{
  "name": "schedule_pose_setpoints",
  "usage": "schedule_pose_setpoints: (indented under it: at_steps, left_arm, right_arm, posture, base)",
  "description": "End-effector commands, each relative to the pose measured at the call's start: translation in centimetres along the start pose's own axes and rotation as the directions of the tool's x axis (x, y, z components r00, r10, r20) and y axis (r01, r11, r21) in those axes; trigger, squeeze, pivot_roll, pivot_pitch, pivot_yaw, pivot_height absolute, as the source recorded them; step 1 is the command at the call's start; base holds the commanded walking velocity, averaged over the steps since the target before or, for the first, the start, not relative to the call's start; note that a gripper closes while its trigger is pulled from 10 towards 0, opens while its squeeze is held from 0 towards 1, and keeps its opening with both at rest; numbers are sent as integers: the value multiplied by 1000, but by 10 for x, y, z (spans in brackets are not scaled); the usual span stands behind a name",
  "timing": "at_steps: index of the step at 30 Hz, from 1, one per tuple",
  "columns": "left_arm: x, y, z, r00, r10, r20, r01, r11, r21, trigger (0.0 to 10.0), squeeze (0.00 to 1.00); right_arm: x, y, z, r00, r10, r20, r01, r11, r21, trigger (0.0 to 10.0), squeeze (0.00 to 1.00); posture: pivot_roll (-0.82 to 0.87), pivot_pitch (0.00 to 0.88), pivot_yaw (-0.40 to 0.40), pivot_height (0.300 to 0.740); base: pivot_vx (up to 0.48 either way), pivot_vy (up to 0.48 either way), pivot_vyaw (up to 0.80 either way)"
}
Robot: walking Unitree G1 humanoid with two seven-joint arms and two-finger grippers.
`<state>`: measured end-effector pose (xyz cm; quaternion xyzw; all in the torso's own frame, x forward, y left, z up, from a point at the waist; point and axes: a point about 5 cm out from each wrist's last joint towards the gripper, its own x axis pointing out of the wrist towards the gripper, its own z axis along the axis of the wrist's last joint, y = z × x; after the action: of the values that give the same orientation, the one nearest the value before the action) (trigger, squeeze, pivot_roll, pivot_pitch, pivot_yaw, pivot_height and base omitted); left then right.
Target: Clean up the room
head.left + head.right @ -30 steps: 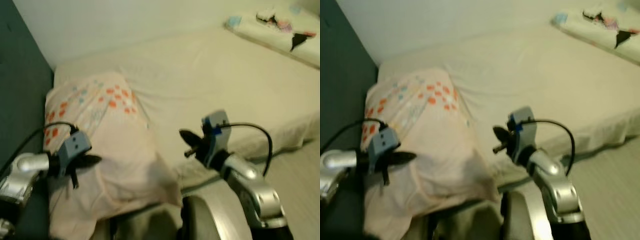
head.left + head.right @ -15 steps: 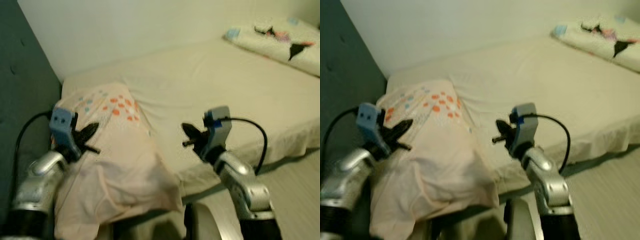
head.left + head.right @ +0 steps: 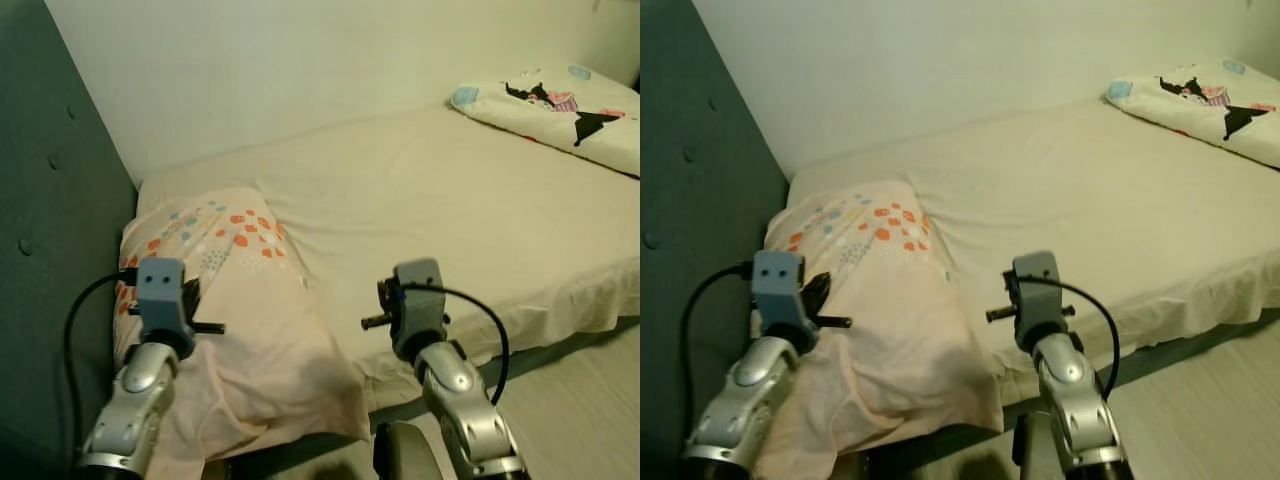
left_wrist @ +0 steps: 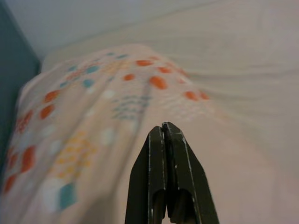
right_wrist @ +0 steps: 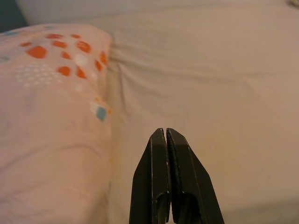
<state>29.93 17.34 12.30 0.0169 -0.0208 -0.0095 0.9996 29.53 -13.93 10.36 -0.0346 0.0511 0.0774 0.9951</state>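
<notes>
A pink pillow (image 3: 245,310) with orange and blue dots lies at the head end of the cream bed (image 3: 450,190), its near end hanging over the bed's edge. My left gripper (image 4: 163,129) is shut and empty, held just above the pillow's left side (image 3: 188,296). Over the mattress edge, a little right of the pillow, my right gripper (image 5: 166,131) is also shut on nothing (image 3: 384,300). In the right wrist view the pillow (image 5: 51,107) lies beside the fingers, apart from them.
A teal padded headboard (image 3: 50,230) rises on the left. A second white pillow (image 3: 560,100) with black and pink prints lies at the bed's far right. A pale wall backs the bed. Wooden floor (image 3: 590,410) shows at the lower right.
Both arms have swung so the grippers now point forward over the bed; the left one moved up onto the pillow's side. The view itself has lifted and steadied.
</notes>
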Motion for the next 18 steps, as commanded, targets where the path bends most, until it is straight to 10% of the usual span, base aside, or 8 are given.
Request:
schedule_pose_setpoints:
  at_steps: [1, 8, 18]
  left_arm:
    - [-3, 2, -4, 1000, 8, -14, -7, 999, 33, 10000, 0]
    - [-13, -19, -14, 992, -125, -24, 127, 982, 138, 10000, 0]
    - [-22, -25, -21, 989, -132, -66, 138, 986, 96, 10000, 0]
  right_arm:
    - [-2, -3, -4, 1000, -18, 6, 18, 999, 28, 10000, 0]
    - [-3, -7, -10, 998, -59, -5, 59, 998, -4, 10000, 0]
    - [-6, -6, -17, 998, -62, -7, 62, 998, -11, 10000, 0]
  posture:
    - [-53, 62, 41, 601]
    - [-58, 47, 42, 631]
    - [-58, 44, 41, 666]
  base:
    - [0, 0, 0]
    - [0, 0, 0]
    - [0, 0, 0]
